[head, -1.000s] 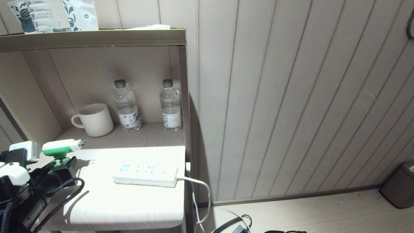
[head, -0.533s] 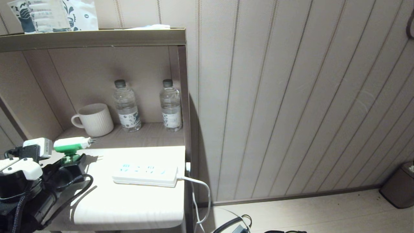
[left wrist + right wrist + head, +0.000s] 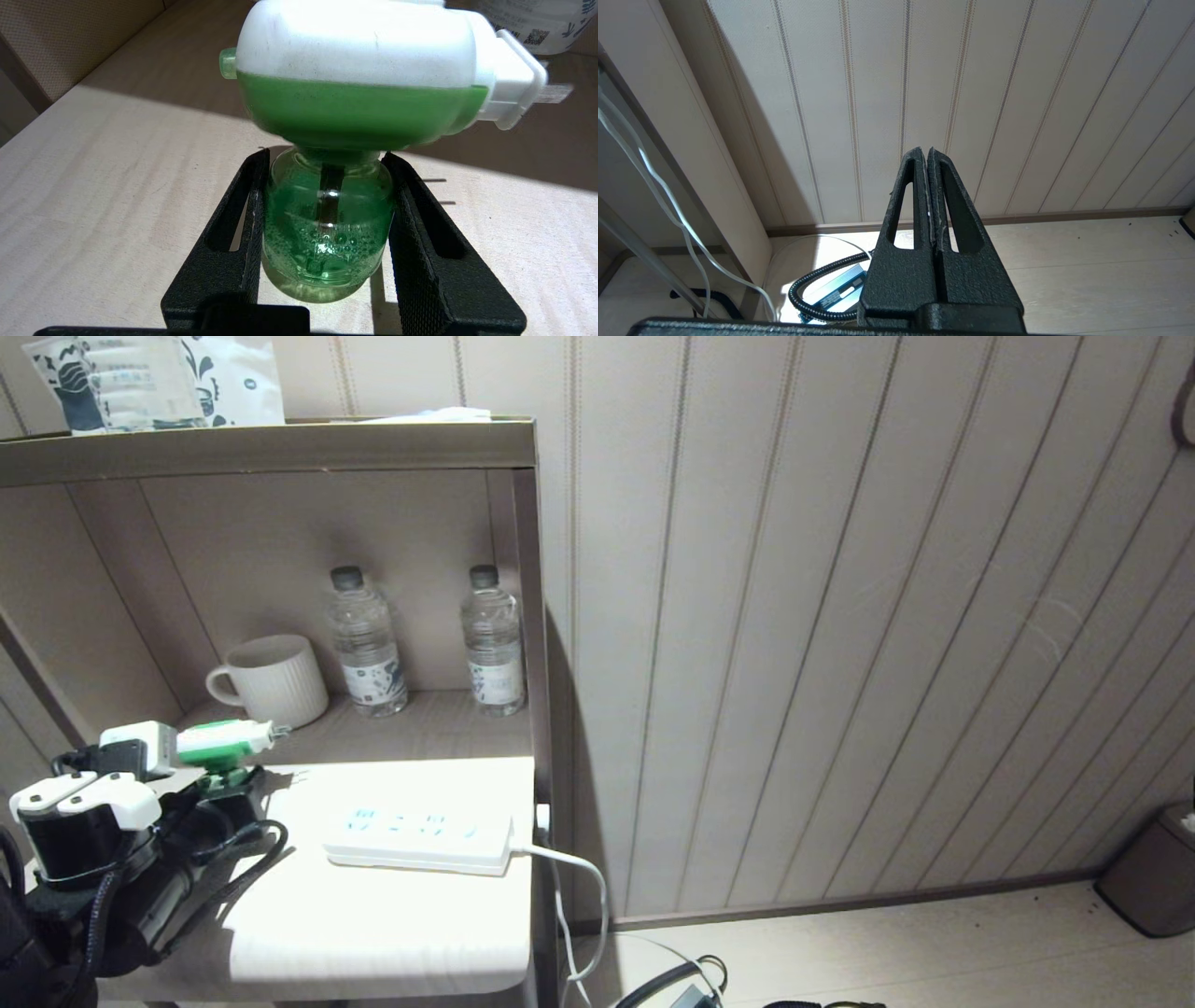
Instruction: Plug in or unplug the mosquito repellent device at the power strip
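The mosquito repellent device [image 3: 224, 741] hangs above the left end of the white tabletop [image 3: 373, 933], its two prongs pointing right towards the shelf. My left gripper [image 3: 227, 777] is shut on its green bottle. In the left wrist view the black fingers [image 3: 243, 219] press both sides of the translucent bottle [image 3: 327, 233] under the white-and-green cap [image 3: 359, 79]. The power strip [image 3: 420, 831] lies flat on the table to the right of the device, apart from it. Only the right wrist view shows my right gripper [image 3: 927, 151], shut on nothing and pointing at the wall.
A ribbed mug [image 3: 271, 679] and two water bottles [image 3: 366, 644] [image 3: 492, 642] stand on the shelf behind the table. The strip's white cord [image 3: 571, 873] drops off the right edge. A bin [image 3: 1153, 873] stands on the floor at far right.
My left gripper has carried the device to the right and a little farther back, nearer the mug and the power strip. The strip has not moved.
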Motion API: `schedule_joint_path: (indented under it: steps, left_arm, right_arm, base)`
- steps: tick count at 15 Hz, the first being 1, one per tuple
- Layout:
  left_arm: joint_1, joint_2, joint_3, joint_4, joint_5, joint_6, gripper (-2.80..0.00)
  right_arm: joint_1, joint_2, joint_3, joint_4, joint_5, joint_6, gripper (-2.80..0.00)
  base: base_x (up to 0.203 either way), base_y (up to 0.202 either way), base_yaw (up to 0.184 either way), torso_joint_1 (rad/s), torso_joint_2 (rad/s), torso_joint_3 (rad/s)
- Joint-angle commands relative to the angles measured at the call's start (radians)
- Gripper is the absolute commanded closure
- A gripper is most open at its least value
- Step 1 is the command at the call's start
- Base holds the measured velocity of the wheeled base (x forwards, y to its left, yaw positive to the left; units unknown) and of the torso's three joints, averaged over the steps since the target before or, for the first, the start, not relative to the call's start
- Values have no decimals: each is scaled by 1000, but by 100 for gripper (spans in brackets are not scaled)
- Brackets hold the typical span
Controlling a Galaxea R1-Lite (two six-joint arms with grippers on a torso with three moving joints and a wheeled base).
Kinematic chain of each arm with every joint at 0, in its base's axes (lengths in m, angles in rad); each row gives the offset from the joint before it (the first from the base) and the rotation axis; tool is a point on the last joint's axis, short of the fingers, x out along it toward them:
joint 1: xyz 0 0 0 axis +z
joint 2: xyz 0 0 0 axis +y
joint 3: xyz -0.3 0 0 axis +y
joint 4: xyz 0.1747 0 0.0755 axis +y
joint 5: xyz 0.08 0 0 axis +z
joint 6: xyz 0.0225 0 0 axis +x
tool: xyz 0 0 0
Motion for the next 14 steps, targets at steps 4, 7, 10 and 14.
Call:
schedule_joint_path:
  steps: [4, 7, 10, 14]
  left_arm:
    - [0, -34, 28, -46, 2, -2, -280]
    - [0, -57, 34, -46, 12, -2, -280]
    - [-3, -63, 38, -46, 12, -2, -280]
    - [-13, -99, 59, -46, 7, 2, -280]
  right_arm:
    - [0, 0, 0, 0, 0, 0, 0]
    - [0, 0, 0, 0, 0, 0, 0]
    - [1, 0, 0, 0, 0, 0, 0]
    - [0, 0, 0, 0, 0, 0, 0]
  base:
    - [0, 0, 0, 0, 0, 0]
    - [0, 0, 0, 0, 0, 0]
    - [0, 0, 0, 0, 0, 0]
    - [0, 0, 0, 0, 0, 0]
